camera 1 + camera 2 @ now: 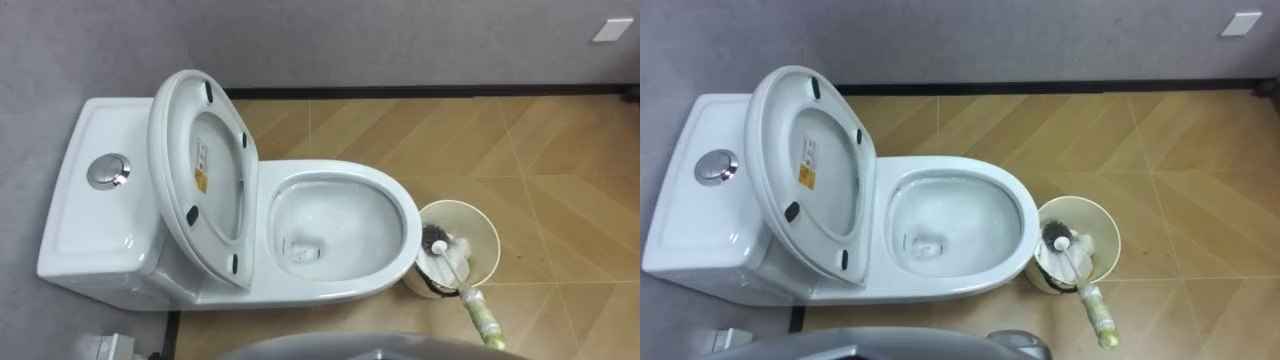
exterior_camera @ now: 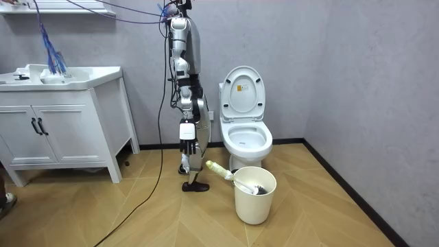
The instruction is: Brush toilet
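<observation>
The white toilet (image 1: 395, 205) stands against the grey wall with its seat and lid (image 1: 200, 170) raised against the tank (image 1: 95, 225); the bowl is open. Just right of the bowl is a cream bucket (image 1: 490, 240). The toilet brush (image 1: 455, 268) leans in it, dark bristle head down and yellow-green handle end (image 1: 485, 320) sticking out over the rim towards me. In the room view I stand upright beside the toilet, facing it, with the bucket (image 2: 255, 202) in front of my feet. My right hand (image 2: 187, 134) hangs at my side, away from the brush.
A white vanity cabinet with a basin (image 2: 62, 116) stands at the room view's left. The grey wall and dark baseboard (image 1: 430, 92) run behind the toilet. Wooden floor (image 1: 560, 160) stretches beyond the bucket.
</observation>
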You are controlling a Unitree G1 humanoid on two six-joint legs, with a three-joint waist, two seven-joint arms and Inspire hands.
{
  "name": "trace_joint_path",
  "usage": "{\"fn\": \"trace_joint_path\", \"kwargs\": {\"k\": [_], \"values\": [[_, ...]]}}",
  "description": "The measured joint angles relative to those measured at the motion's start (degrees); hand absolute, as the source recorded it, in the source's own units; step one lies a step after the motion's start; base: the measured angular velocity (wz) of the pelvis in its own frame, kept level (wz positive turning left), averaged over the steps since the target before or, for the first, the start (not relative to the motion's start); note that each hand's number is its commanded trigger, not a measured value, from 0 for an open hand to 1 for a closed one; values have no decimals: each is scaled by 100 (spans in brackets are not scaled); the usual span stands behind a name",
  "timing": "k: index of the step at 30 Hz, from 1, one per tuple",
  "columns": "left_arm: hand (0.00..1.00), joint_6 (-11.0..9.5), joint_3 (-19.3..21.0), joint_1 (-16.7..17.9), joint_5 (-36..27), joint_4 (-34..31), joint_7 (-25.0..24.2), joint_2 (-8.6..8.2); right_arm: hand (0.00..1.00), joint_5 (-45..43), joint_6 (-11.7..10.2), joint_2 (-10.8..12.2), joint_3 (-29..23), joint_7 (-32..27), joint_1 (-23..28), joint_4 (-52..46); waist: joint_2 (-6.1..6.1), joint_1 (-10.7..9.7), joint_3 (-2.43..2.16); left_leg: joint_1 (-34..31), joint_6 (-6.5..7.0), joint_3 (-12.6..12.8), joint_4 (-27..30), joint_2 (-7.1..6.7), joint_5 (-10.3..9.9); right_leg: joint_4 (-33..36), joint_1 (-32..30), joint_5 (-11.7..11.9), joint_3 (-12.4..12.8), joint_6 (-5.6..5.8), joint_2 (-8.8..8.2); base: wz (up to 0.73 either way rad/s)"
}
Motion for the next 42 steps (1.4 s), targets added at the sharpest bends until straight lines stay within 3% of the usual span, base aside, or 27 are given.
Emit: {"fn": "trace_joint_path", "kwargs": {"k": [18, 28, 42], "values": [[0, -60, 55, 121, -27, 44, 4, -1, 0, 217, -88, 5, -311, -609, 29, -11, -15, -6, 1, 22, 0, 115, 82, 3, 0, 24, -2, 2, 153, 1, 3, -4], [0, -78, 229, 214, -901, -29, 85, 13, 0, 940, -307, 6, -706, -1327, 132, -246, 9, -26, 0, 42, -2, 97, -32, 8, -12, -6, 2, 36, 77, 7, 12, 1], [0, -531, 453, 265, -1151, -161, 353, 65, 0, 1526, -813, 23, -1185, -2634, 279, -1558, -68, -18, -25, -3, 0, 130, -3, 1, -11, -46, -74, 42, 84, 7, 12, -2]]}}
